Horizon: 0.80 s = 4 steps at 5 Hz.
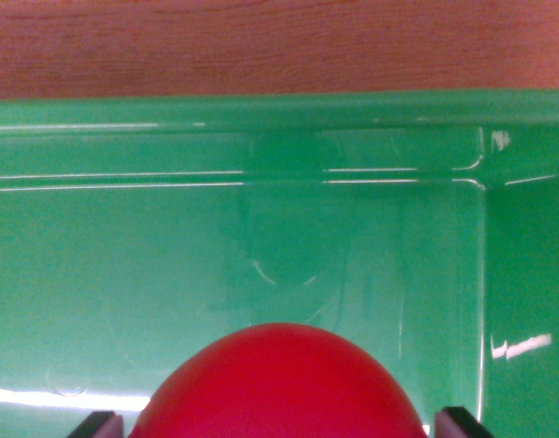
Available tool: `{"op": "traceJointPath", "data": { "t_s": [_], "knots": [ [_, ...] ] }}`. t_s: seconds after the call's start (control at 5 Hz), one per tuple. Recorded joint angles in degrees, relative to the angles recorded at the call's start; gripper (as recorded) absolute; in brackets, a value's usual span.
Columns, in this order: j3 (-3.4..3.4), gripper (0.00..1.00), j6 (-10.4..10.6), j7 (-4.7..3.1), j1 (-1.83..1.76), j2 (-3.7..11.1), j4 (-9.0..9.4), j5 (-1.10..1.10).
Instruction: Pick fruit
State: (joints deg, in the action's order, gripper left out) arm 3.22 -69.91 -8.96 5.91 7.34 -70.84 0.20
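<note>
A round red fruit (pixel 279 383) fills the bottom middle of the wrist view. It sits between my two dark fingertips (pixel 98 424), which show only as small corners at the bottom left and bottom right. My gripper (pixel 279 427) is shut on the fruit. Beneath and beyond the fruit lies the inside of a green plastic bin (pixel 170 237). How high the fruit hangs above the bin floor cannot be told.
The bin's far rim (pixel 279 109) runs across the upper part of the view, with a wooden tabletop (pixel 279 46) beyond it. The bin's inner corner and side wall (pixel 525 274) stand at the wrist view's right. Glossy reflections show on the bin floor.
</note>
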Motion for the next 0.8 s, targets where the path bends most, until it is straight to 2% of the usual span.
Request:
{"op": "traceJointPath", "data": {
  "t_s": [0.2, 0.4, 0.6, 0.8],
  "knots": [
    [0.01, 1.00, -2.72, 0.03, -0.02, -0.79, -1.93, -0.05],
    [0.01, 1.00, -2.72, 0.03, -0.02, -0.79, -1.93, -0.05],
    [0.03, 1.00, -5.40, 0.06, -0.04, -1.57, -3.84, -0.11],
    [0.03, 1.00, -5.40, 0.06, -0.04, -1.57, -3.84, -0.11]
  ]
}}
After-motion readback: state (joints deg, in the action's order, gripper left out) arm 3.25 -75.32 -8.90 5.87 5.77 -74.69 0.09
